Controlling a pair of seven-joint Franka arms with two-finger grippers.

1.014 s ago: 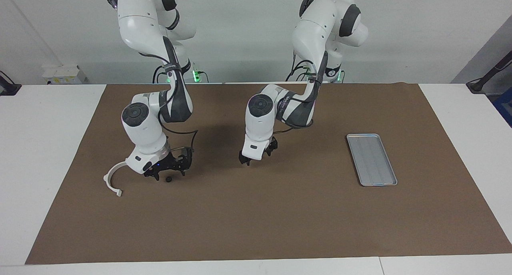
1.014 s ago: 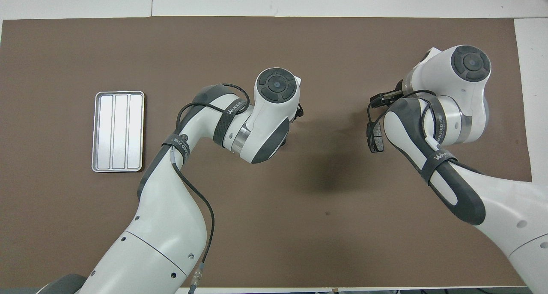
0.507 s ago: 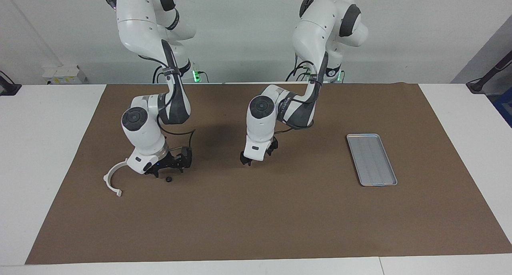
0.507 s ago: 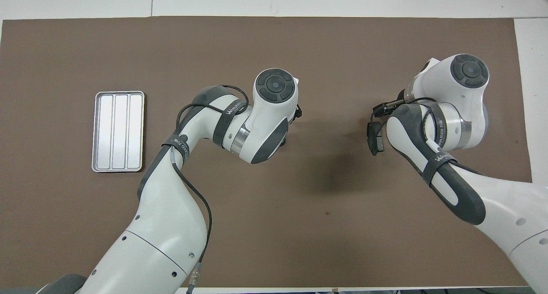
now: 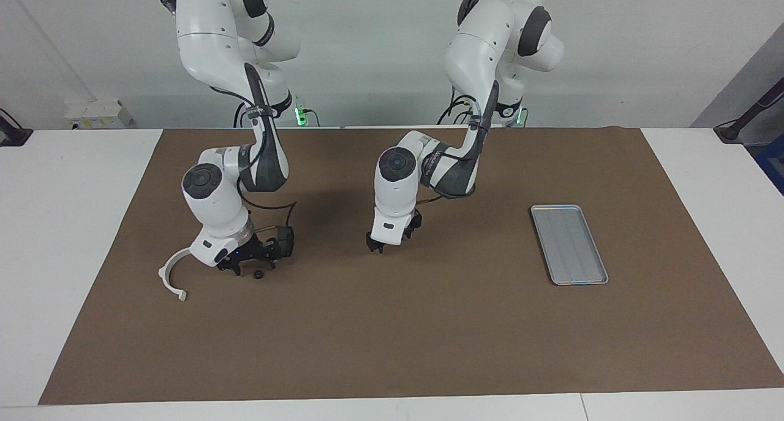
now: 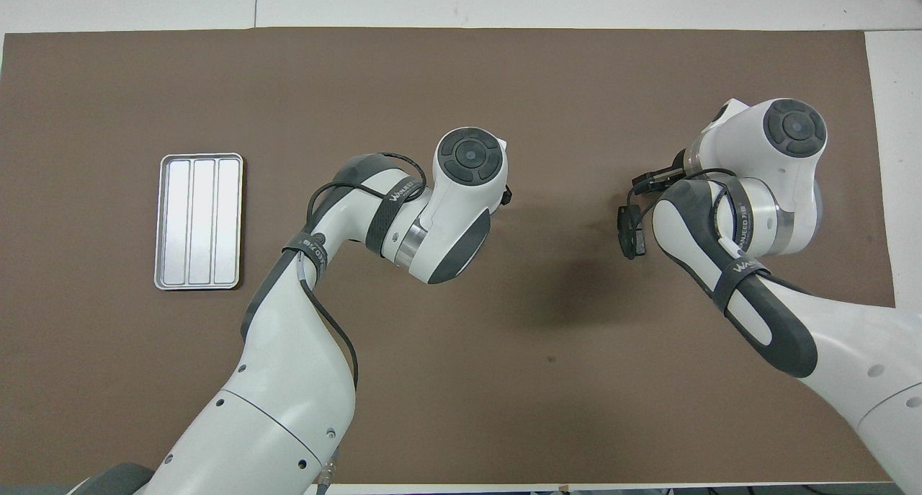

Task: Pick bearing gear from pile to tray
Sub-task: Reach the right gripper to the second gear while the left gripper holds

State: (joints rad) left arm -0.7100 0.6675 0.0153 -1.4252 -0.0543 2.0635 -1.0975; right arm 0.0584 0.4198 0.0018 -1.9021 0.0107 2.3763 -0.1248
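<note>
While the flat silver-grey ridged metal tray (image 5: 569, 244) at right lies bare, nothing is delivered yet. Right hand (image 5: 250, 260) hovers low at lower left over the small black round piece (image 5: 258, 275) beside the white curved half-ring bracket (image 5: 170, 276) — grip unclear. Left hand (image 5: 392, 238) waits mid-frame — fingers likewise unreadable.

Right pincer (image 5: 248, 266) slid nearer bracket (image 5: 169, 276) — jaws narrowing.

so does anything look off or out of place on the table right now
Nothing stands out. The tray lies flat and holds nothing, toward the left arm's end. The white half-ring bracket and a small black round piece lie loose on the brown mat by the right gripper, which hangs low over them.
</note>
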